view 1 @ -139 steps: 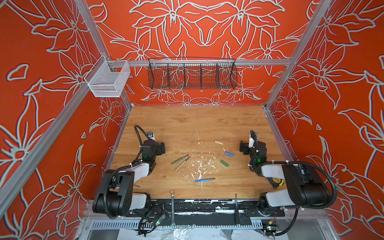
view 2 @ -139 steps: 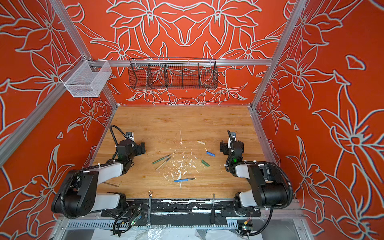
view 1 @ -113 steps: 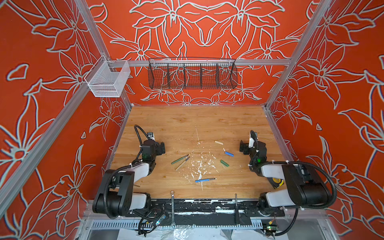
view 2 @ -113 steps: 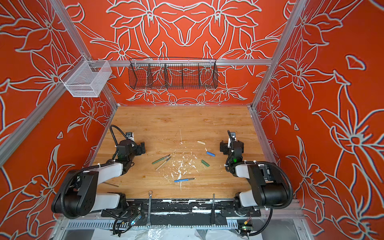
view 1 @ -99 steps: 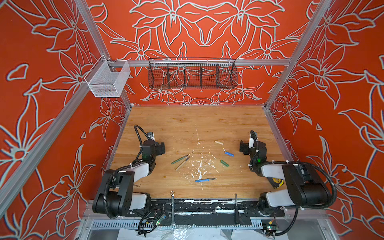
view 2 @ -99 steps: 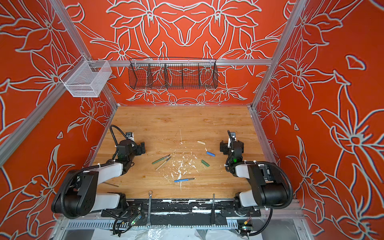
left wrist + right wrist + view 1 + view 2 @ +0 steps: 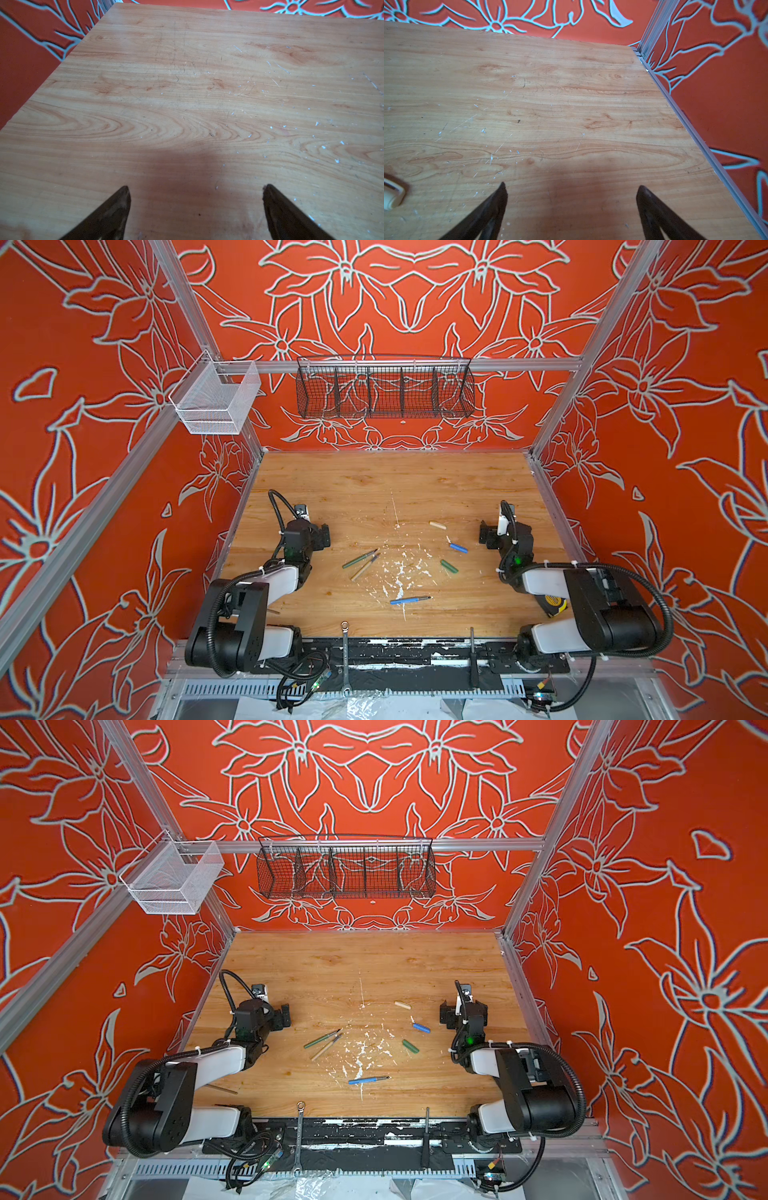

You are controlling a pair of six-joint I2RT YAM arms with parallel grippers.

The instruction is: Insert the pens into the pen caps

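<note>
Three pens lie mid-table in both top views: a green pen (image 7: 359, 559) (image 7: 322, 1039) and a tan pen (image 7: 365, 566) (image 7: 326, 1047) side by side, and a blue pen (image 7: 409, 600) (image 7: 368, 1080) nearer the front. To their right lie the pen caps: tan cap (image 7: 437, 524) (image 7: 402, 1004), blue cap (image 7: 458, 548) (image 7: 421, 1028), green cap (image 7: 449, 566) (image 7: 410, 1046). My left gripper (image 7: 322, 536) (image 7: 196, 189) rests open at the left, over bare wood. My right gripper (image 7: 485, 534) (image 7: 571, 187) is open too, right of the caps; the tan cap (image 7: 391, 197) peeks in at its view's edge.
White paint flecks (image 7: 399, 572) dot the wood between pens and caps. A silver wrench (image 7: 345, 649) and a dark metal rod (image 7: 472, 655) lie on the front rail. A black wire basket (image 7: 384, 389) and a white mesh basket (image 7: 214, 400) hang on the walls.
</note>
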